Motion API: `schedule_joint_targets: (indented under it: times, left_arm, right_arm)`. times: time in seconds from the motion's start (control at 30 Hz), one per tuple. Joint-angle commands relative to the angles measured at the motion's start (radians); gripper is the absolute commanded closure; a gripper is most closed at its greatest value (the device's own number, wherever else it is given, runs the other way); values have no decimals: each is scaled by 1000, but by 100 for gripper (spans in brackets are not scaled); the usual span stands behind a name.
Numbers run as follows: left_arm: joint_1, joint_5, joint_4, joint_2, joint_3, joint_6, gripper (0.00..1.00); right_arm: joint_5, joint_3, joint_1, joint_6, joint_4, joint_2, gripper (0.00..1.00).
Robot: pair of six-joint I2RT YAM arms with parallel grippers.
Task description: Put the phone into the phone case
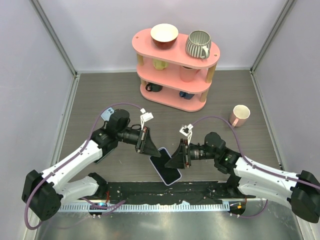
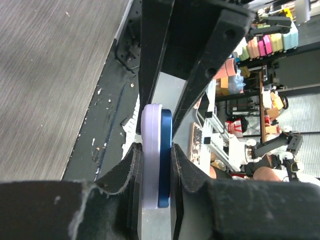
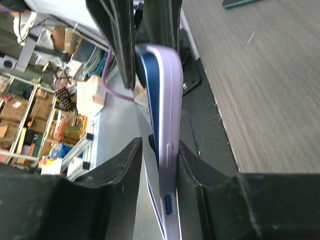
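I see the left gripper pinching phone [image 2: 165,150] and case [image 2: 150,150], and the right gripper part open around their opposite edge, with open table [image 1: 100,95] on the far side.

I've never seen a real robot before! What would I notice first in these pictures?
First you'd spot the two black-and-white arms meeting near the front of the table. The left fingers pinch a dark phone pressed together with a lilac case, and the right fingers are part open around them. Next comes the pink shelf at the back, with a bowl and a striped mug on top.
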State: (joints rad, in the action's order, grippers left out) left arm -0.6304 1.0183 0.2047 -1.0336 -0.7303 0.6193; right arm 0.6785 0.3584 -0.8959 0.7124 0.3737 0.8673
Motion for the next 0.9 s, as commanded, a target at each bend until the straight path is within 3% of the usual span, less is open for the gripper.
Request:
schedule_joint_targets:
  times: [0.0,0.07,0.17,0.23,0.27,0.33,0.37,0.47,0.63,0.73,0.83,0.87]
  left_arm:
    - [-20,-47,124,-32,-61,-59,100]
    - [-26,-47,101,-34,-61,-50,100]
    - [-26,-47,76,-39,-60,-26,98]
    - [-25,-81,119,-43,-81,-45,70]
    - [-25,-104,140,-42,-92,-61,48]
    - [-9,-196,192,-19,-122,-90,41]
    - [3,-217,199,-7,-129,-90,34]
    - [69,-235,170,47,-121,-41,25]
    - [106,-118,-60,101,-31,103,24]
    - [106,-87,-243,99,32,226,29]
    - [106,-75,-335,89,65,289,36]
    - [106,-63,-349,78,69,296,47]
  right_arm:
    - [-82,105,-3,16,165,10,62]
    - [-71,113,-3,27,191,35,64]
    - [-45,117,-3,59,257,88,95]
    - [-53,119,-5,61,255,93,99]
    - [-56,116,-3,58,257,87,99]
    - [-78,106,-3,41,240,52,99]
    - [-89,108,-3,30,223,38,99]
    - [-169,102,-3,-2,163,-45,99]
    - [-240,91,-5,-2,153,-117,99]
    - [-238,97,-3,4,162,-108,99]
    - [-235,90,-3,19,198,-91,99]
    - [-237,86,-3,25,205,-85,99]
